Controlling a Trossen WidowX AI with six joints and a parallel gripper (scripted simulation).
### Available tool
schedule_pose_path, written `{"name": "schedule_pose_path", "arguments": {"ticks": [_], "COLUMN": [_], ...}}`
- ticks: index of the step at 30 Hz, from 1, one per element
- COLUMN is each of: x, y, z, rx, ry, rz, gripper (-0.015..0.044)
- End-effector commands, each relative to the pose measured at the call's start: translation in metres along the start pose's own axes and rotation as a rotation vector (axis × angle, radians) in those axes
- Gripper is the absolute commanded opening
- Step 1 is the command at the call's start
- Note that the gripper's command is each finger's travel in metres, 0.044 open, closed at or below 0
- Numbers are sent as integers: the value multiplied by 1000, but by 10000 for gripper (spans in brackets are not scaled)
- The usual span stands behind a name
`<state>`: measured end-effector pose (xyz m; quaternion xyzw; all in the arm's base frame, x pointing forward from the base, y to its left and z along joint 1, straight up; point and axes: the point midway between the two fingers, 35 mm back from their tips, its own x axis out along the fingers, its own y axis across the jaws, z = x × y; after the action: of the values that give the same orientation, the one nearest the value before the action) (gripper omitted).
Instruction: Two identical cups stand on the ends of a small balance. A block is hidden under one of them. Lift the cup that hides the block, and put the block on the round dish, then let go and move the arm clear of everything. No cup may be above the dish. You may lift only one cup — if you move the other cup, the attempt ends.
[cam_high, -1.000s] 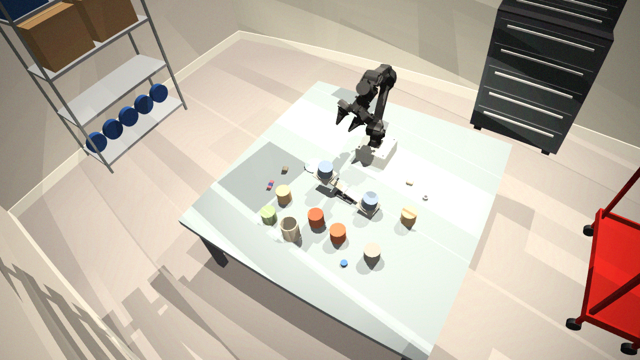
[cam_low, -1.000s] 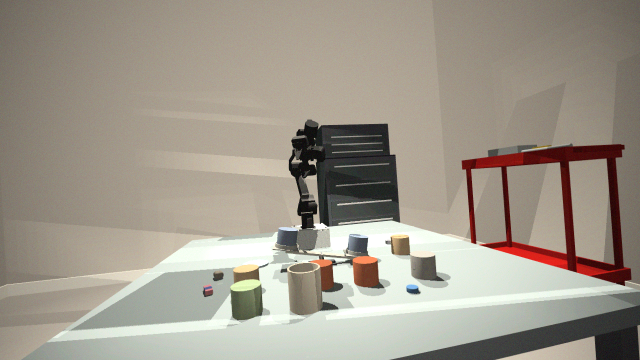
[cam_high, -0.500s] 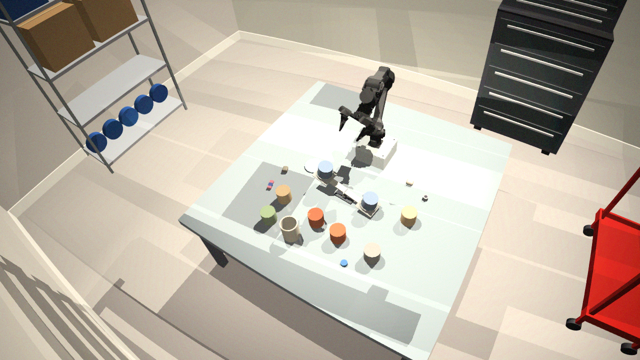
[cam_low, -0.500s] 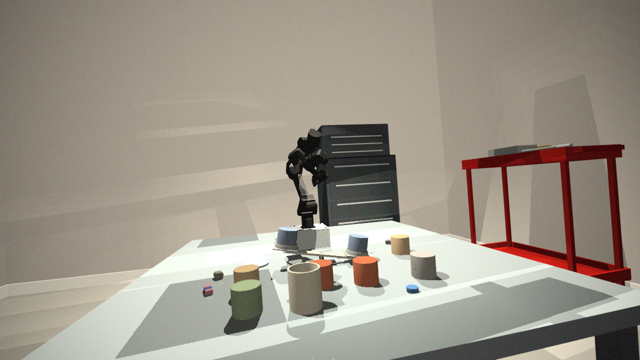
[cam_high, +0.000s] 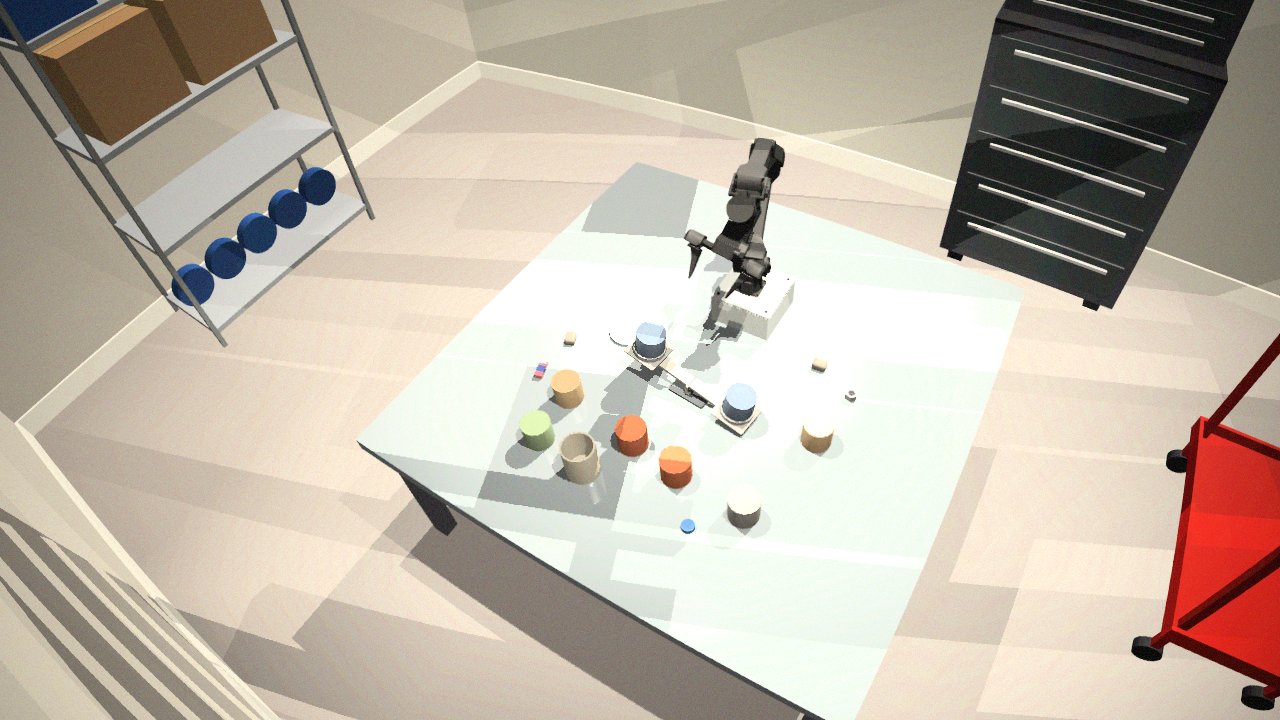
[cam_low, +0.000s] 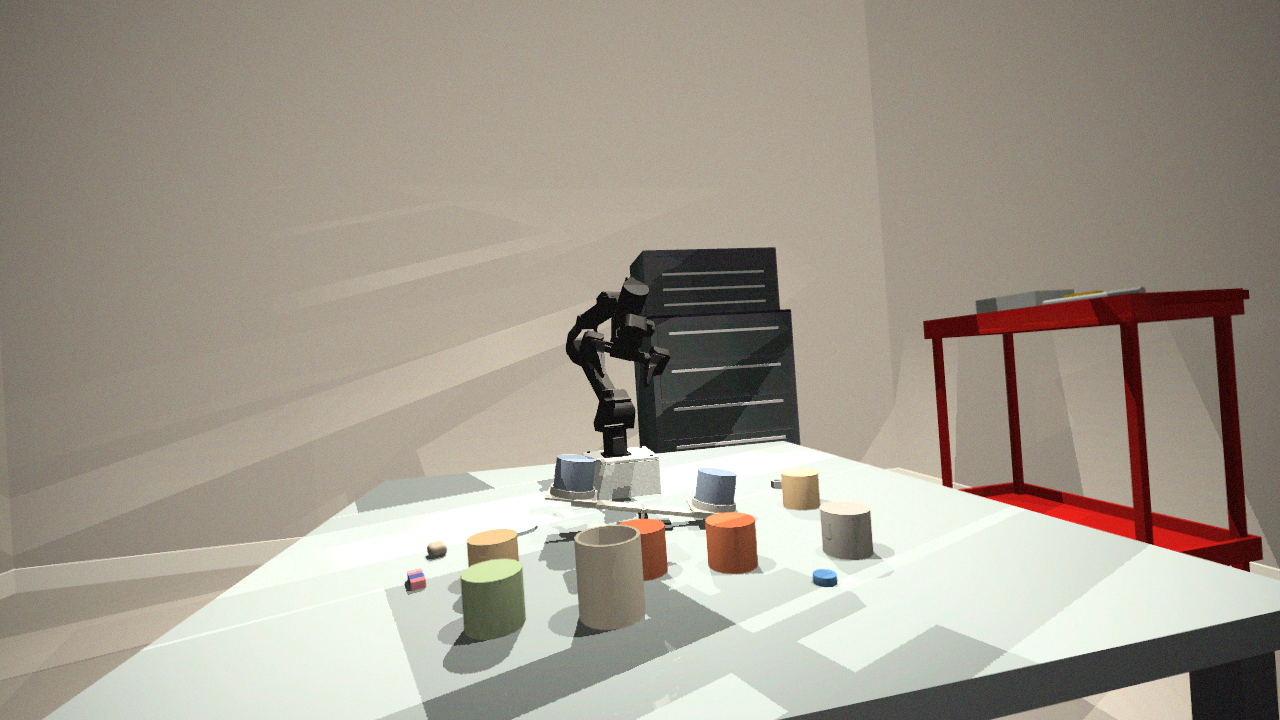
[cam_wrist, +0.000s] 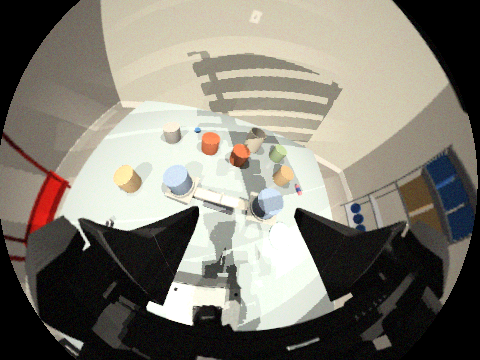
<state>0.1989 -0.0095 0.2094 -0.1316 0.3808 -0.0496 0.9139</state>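
Two identical blue cups stand upside down on the ends of the small balance (cam_high: 686, 384) (cam_low: 626, 506) (cam_wrist: 216, 195). One cup (cam_high: 650, 339) (cam_low: 573, 473) (cam_wrist: 270, 202) is at the end next to the white round dish (cam_high: 616, 336) (cam_wrist: 283, 234). The other cup (cam_high: 739, 402) (cam_low: 715, 487) (cam_wrist: 178, 179) is at the far end from the dish. The block is hidden, and I cannot tell which cup covers it. My gripper (cam_high: 708, 273) (cam_low: 637, 360) (cam_wrist: 248, 212) is open and empty. It hangs high over the table near the arm's base (cam_high: 766, 306), behind the balance, pointing down at it.
Coloured cylinders stand in front of the balance: tan (cam_high: 566, 387), green (cam_high: 536, 429), a hollow beige cup (cam_high: 579, 456), two orange (cam_high: 631, 434) (cam_high: 674, 465), cream (cam_high: 743, 505) and tan (cam_high: 816, 435). A small blue disc (cam_high: 687, 525) and small loose bits (cam_high: 539, 369) (cam_high: 818, 363) lie about.
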Motion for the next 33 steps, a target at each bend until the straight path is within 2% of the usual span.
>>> {"name": "schedule_pose_path", "arguments": {"ticks": [1, 7, 13, 33], "x": [5, 13, 14, 46], "y": [8, 20, 21, 58], "z": [-8, -21, -22, 22], "rx": [124, 320, 337, -265], "ry": [-2, 9, 12, 229], "rz": [26, 59, 64, 218], "gripper": [440, 440, 440, 440]}}
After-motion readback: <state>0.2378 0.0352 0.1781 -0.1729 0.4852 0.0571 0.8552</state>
